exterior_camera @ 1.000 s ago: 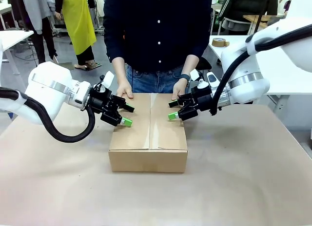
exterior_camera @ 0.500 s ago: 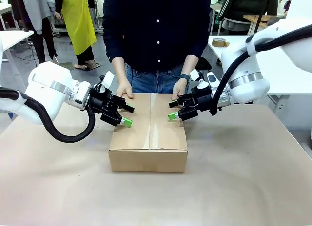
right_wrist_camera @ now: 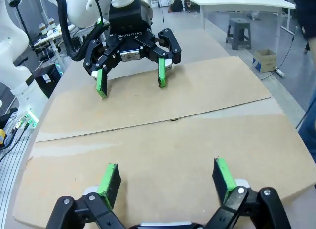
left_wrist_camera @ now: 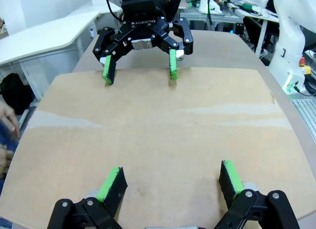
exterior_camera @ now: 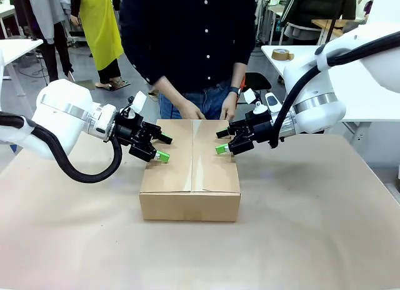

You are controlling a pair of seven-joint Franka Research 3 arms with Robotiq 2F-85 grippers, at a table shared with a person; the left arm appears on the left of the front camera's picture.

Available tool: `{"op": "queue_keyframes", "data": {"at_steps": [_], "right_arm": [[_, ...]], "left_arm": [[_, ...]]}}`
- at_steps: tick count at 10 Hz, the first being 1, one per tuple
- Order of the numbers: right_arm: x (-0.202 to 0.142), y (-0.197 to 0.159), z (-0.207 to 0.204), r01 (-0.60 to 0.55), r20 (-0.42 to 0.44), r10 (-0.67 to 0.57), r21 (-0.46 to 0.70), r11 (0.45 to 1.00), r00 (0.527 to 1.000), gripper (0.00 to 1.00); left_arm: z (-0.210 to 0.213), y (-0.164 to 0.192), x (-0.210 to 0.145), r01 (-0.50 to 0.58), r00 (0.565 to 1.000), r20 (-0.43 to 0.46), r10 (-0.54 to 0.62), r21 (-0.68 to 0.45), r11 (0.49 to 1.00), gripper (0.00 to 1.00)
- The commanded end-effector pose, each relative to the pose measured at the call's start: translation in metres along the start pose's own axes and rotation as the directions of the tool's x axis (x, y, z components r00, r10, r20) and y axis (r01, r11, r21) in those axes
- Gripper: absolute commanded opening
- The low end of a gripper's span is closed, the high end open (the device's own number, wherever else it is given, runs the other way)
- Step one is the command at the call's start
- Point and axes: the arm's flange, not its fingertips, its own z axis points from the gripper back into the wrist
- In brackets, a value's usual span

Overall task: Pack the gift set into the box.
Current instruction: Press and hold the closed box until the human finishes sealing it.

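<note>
The box (exterior_camera: pixel 190 171) is being shown at the frame's centre on the table (exterior_camera: pixel 312 240), its flaps folded shut. The left gripper (exterior_camera: pixel 164 148) is being held, fingers spread apart, at its upper-left edge, and the right gripper (exterior_camera: pixel 222 141), likewise spread, at its upper-right. A person's hands (exterior_camera: pixel 187 110) are being held at its far edge.

The left arm (exterior_camera: pixel 65 115) is reaching in from the left, wrist lying nearly level; the left claw (exterior_camera: pixel 165 148) is pointing toward the middle, tilting slightly down, jaws standing wide apart and gripping nothing; the right arm (exterior_camera: pixel 315 102) is reaching in from the right; the right claw (exterior_camera: pixel 220 141) is facing the left one, jaws likewise spread and holding nothing.
</note>
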Motion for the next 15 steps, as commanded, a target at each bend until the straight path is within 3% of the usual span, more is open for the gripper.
{"op": "queue_keyframes", "data": {"at_steps": [1,15], "right_arm": [[-0.0025,-0.0017,-0.0013,0.004,0.001,-0.004,0.006,1.000,1.000,1.00],[-0.0025,-0.0017,-0.0013,0.004,0.001,-0.004,0.006,1.000,1.000,1.00]], "left_arm": [[-0.0009,-0.0004,-0.0026,0.011,1.000,-0.004,-0.011,0.001,1.000,1.00],[-0.0009,-0.0004,-0.0026,0.011,1.000,-0.004,-0.011,0.001,1.000,1.00]]}}
